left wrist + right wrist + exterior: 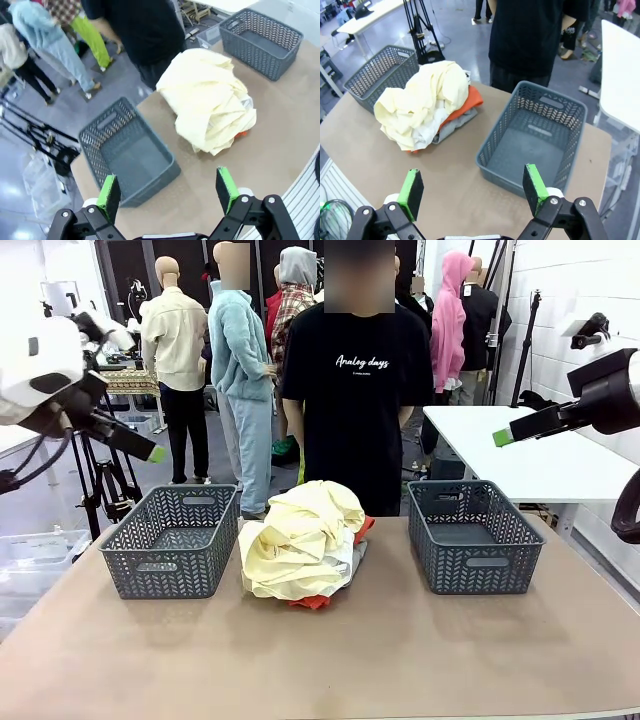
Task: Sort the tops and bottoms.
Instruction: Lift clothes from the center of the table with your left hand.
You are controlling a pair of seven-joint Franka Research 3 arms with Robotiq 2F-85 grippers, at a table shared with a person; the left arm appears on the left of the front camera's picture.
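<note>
Garments of soft cloth sit heaped in 1 pile on the brown tabletop (380, 660), well below and ahead of both raised grippers. A pale yellow garment (300, 530) covers most of the heap. An orange-red garment (466, 101) pokes out from under it, while a white garment (429, 129) and a light grey garment (456, 123) show only as slivers, their shapes impossible to make out. The left gripper (167, 192) holds its green pads wide apart above the near corner of 1 dark grey lattice plastic basket (150, 184), with the heap farther out beyond 1 pad. The right gripper (472, 186), jaws likewise spread and gripping nothing, has the other basket (492, 150) ahead of 1 pad and the heap ahead of the other. A person in a black T-shirt (360, 390) stands beyond the heap, legs hidden by the table.
</note>
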